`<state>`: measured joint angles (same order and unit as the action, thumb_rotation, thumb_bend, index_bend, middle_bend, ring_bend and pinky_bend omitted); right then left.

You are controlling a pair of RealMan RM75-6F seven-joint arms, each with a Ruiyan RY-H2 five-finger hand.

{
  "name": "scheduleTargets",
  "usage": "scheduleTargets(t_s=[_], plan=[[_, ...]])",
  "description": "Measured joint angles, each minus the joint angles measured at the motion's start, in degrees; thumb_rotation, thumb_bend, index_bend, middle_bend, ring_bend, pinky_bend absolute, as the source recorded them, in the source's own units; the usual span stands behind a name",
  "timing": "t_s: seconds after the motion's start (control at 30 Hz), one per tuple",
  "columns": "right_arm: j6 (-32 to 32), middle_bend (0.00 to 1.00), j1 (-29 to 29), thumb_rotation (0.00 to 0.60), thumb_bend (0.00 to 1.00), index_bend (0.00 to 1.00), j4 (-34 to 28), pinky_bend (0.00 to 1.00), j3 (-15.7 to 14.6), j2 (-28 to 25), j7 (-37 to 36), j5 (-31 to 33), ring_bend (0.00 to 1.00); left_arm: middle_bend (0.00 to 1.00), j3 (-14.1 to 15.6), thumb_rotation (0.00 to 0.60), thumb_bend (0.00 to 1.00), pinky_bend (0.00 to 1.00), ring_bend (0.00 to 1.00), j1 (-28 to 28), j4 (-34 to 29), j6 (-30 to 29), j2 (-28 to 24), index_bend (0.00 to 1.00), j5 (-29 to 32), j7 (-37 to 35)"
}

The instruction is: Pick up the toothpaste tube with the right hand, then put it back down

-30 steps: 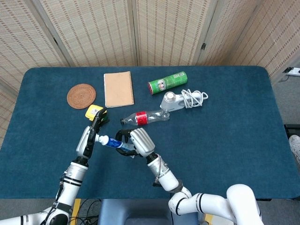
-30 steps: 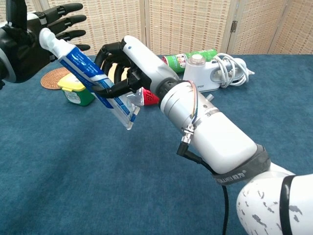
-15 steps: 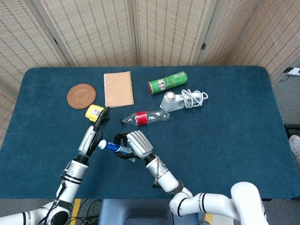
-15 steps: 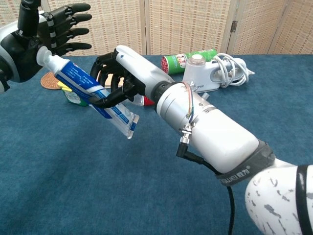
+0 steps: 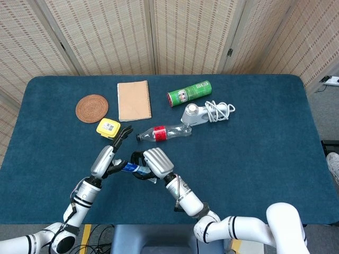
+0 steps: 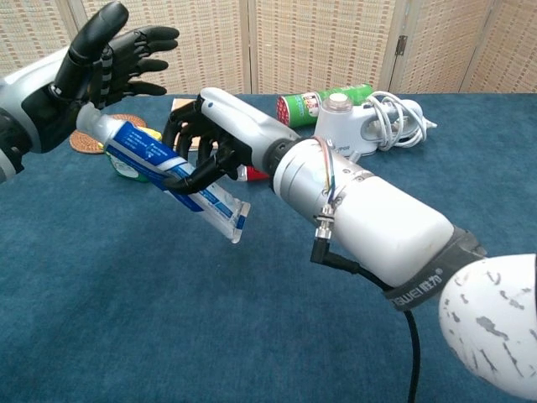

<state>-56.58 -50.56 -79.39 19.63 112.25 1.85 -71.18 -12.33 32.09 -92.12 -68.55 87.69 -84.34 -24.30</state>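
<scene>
The right hand (image 6: 220,134) has its fingers (image 6: 180,178) wrapped round the toothpaste tube (image 6: 168,172), holding it clear above the desk (image 6: 126,319), white cap toward the left hand (image 6: 101,59). The tube's label is blue and white; its print is too small to read. The strap on the right forearm carries white lettering that I cannot make out for certain.

From the head view, the left hand (image 5: 108,159) is spread wide, fingers apart, gripping nothing, just beside the cap end. The near desk edge lies close below both arms; the far right of the blue desk is open room.

Against a second ago, the tube has tipped flatter and sits lower, and the left hand has turned beside the cap. The yellow box (image 5: 107,127), water bottle (image 5: 164,132) and green can (image 5: 189,93) have not moved.
</scene>
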Motion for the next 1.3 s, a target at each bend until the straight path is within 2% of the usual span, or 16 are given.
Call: scheduleTargets(t_s=[0.57,1.3], plan=[[0.8,0.67,-0.5,0.6,0.62,0.67,-1.8,0.75,0.2,-0.7,2.1,2.3,0.6,0.0,2.4,0.017,0.03,0.15,0.0,1.6,2.8,-0.3,-0.1,0.0,-3.1,4.1],[1.5,0.68,-0.9,0.6,0.62,0.67,-3.0,0.75,0.2,-1.2,4.3,5.3,0.61,0.0,4.8,0.015,0.03,0.15,0.0,3.0,6.5,-0.2,-0.3,0.0,-5.0,9.7]])
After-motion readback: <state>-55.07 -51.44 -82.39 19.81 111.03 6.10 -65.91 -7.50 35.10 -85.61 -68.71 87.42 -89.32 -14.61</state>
